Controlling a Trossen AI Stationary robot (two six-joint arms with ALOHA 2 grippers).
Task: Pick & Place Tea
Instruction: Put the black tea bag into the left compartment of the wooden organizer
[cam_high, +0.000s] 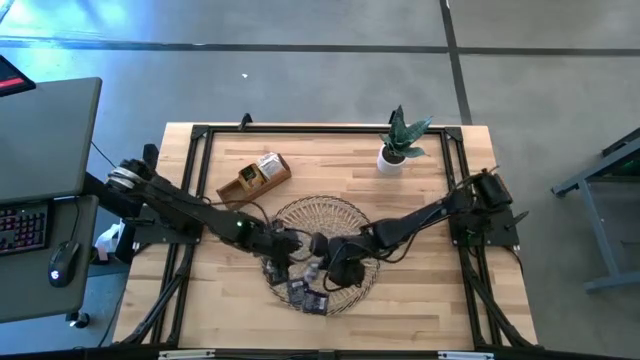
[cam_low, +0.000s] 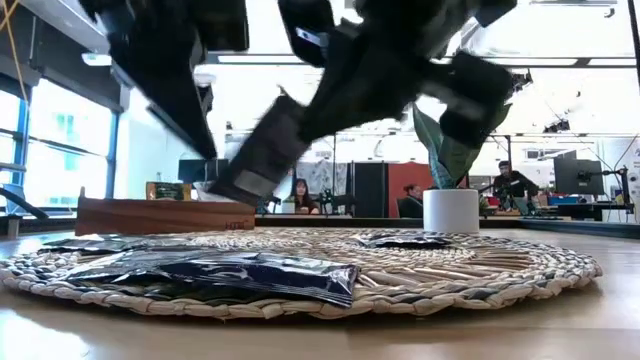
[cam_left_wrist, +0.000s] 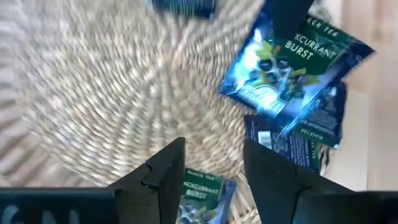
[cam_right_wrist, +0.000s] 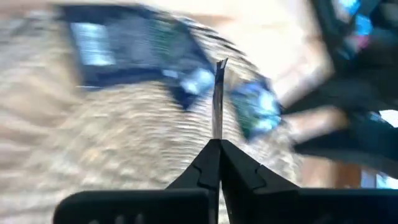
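A: So where are the tea bags (cam_left_wrist: 286, 68)?
B: Dark ones lie scattered on the round woven tray (cam_high: 300, 215) on the bench (cam_high: 430, 290).
A: And the right tool (cam_right_wrist: 217, 140)?
B: Fingers pressed together, pinching one thin tea bag by its edge, over the tray.
A: Left tool (cam_left_wrist: 211, 168)?
B: Spread apart, hovering above another dark sachet, holding nothing.
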